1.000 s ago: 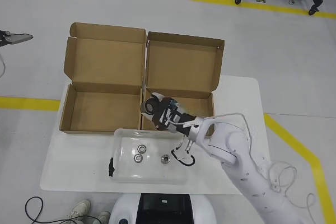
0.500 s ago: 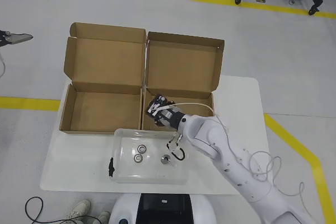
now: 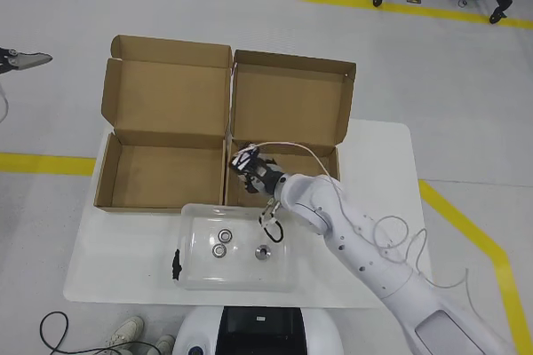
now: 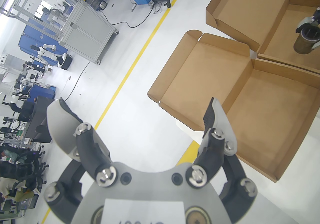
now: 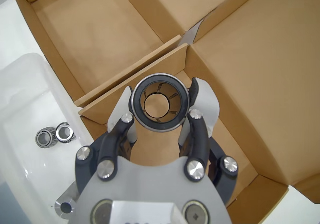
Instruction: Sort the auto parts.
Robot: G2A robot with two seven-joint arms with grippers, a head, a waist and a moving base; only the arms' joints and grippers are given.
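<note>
right tool (image 5: 162,92) clamped on the big bearing (image 5: 175,100), hanging over the right box (image 5: 232,100), near its left wall, toward the back | left tool (image 4: 135,110) spread wide, out beyond the left box (image 4: 270,115) (over floor, off the surface (image 3: 382,177)) | two small bearings (image 5: 53,135) side by side in the clear tray (image 5: 22,100)

We find the left box (image 3: 160,176) and right box (image 3: 324,162) side by side at the back of the table (image 3: 382,177), the tray (image 3: 195,266) before them holding small bearings (image 3: 224,235), a large bearing (image 5: 137,102) above the right box.
</note>
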